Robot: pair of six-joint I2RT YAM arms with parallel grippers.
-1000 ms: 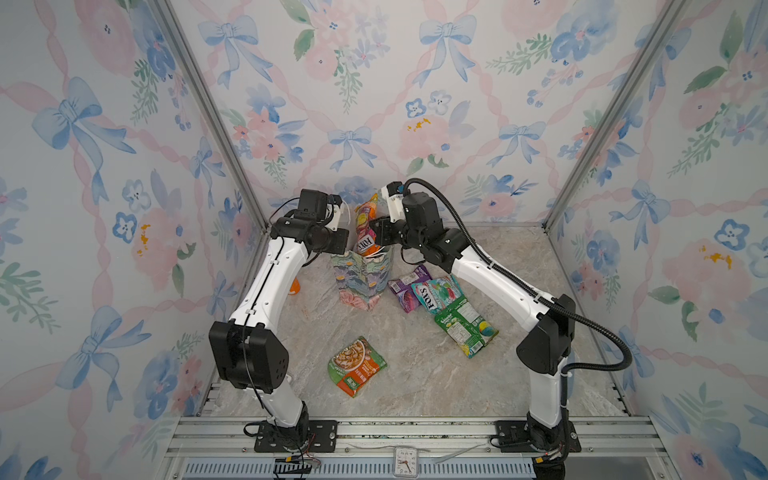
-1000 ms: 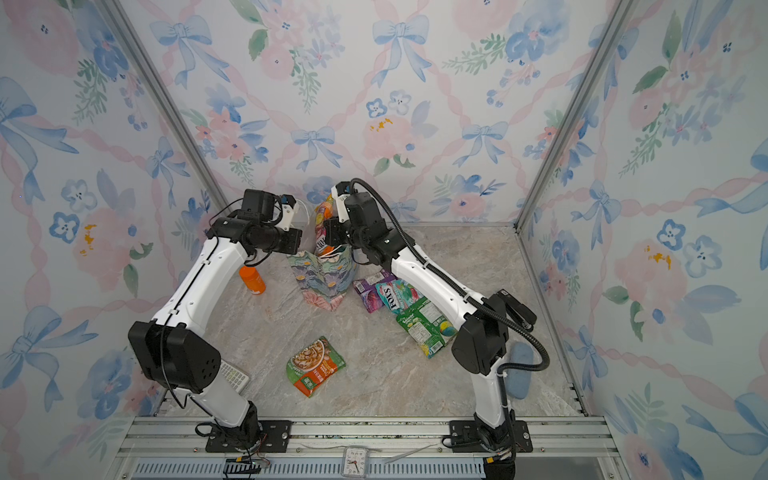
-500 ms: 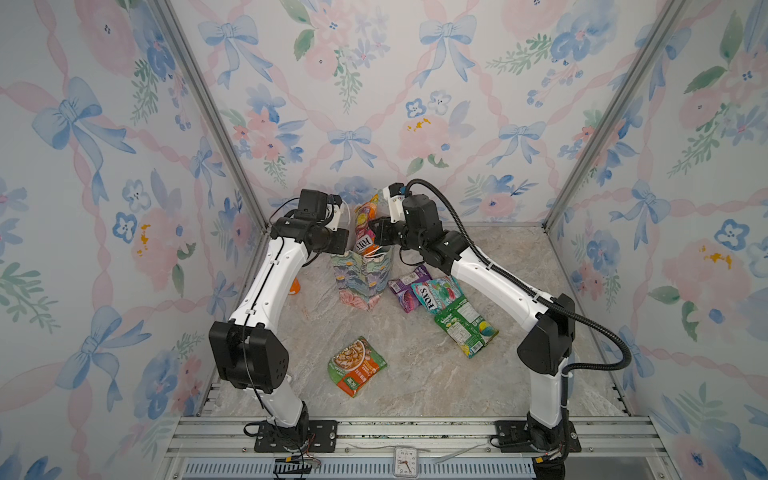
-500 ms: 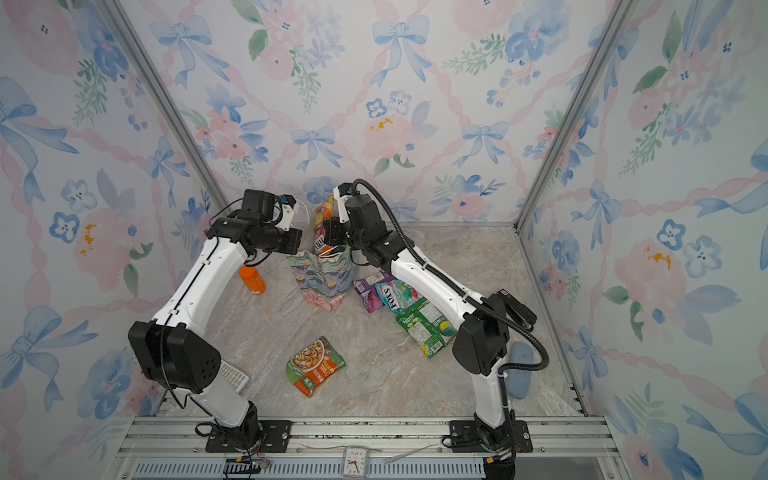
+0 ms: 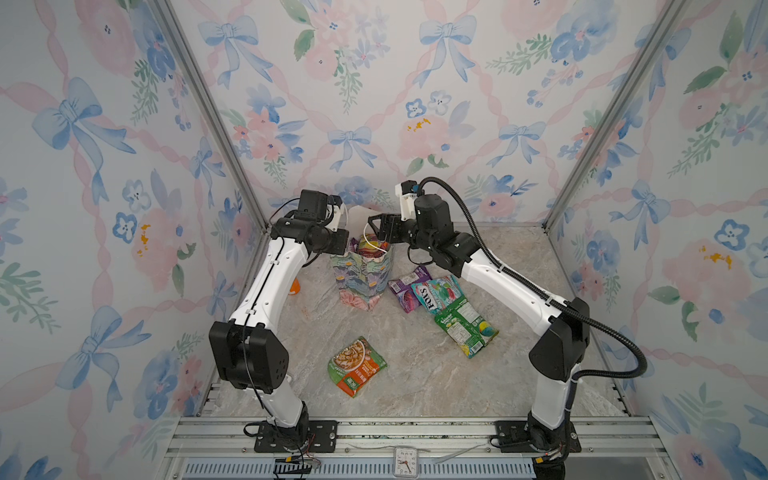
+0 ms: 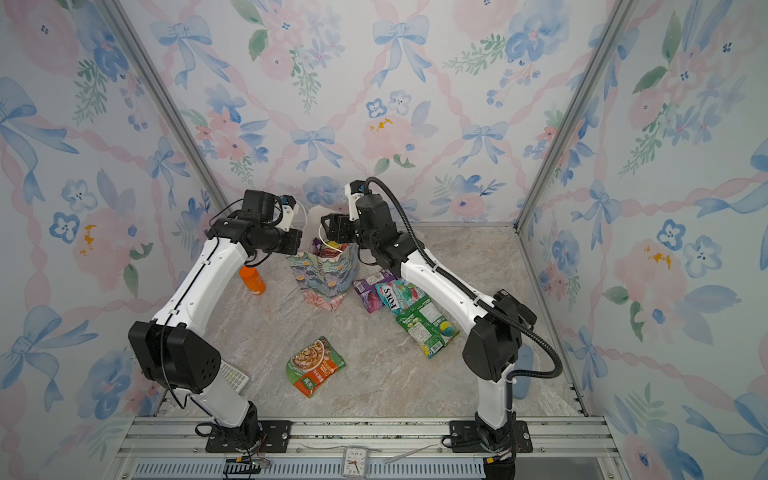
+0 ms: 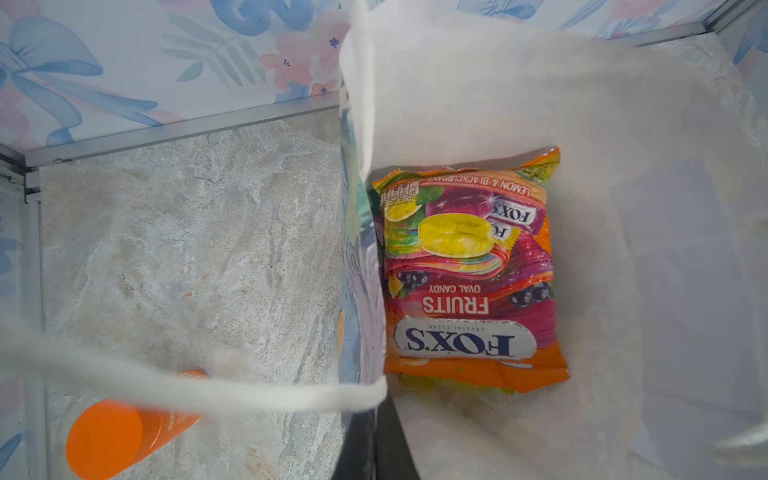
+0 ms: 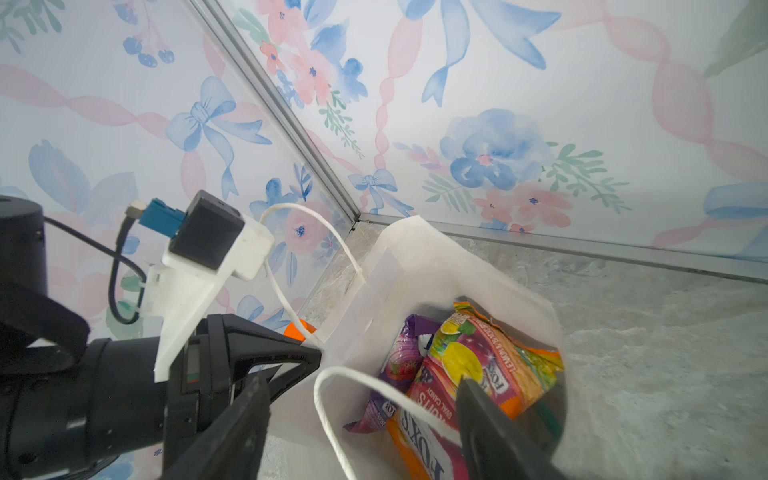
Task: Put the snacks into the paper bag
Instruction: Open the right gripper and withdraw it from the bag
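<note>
Right tool [image 8: 361,378] is spread wide over the bag [image 5: 360,279], orange candy pack [image 7: 469,270] sitting inside. Left tool [image 8: 309,359] is pressed together, pinching the bag's rim I think. Noodle pack [image 5: 356,365] is on the bench [image 5: 424,382].

- Three walls close the cell: the back wall [image 5: 374,104], the left wall [image 5: 83,208] and the right wall [image 5: 685,249]. All carry one pale wallpaper with blue bows, pink ribbons and watercolour flowers.
- Slim aluminium posts [image 5: 208,112] run along the two back corners (they lean outward in both top views).
- The floor [image 5: 415,374] is a marble-look surface, beige and grey, evenly lit, with soft shadows.
- An aluminium rail [image 5: 415,432] borders the front edge; a small analog clock [image 5: 402,461] lies there.
</note>
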